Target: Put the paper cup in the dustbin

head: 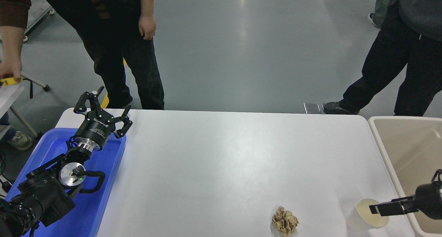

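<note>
The paper cup [362,217] stands upright near the table's front right corner, just left of the dustbin [407,143], which sits off the table's right edge. My right gripper [402,195] comes in from the lower right, above the bin's near rim. It is open and empty. One long finger [390,207] points left, with its tip over the cup's mouth. The other finger curls up at the picture's edge. My left gripper [103,111] is parked open over the blue tray's far end.
A crumpled brown paper ball [285,221] lies left of the cup at the front edge. A blue tray [103,192] lies on the table's left side. One person [124,50] stands at the far left, another [397,57] at the far right.
</note>
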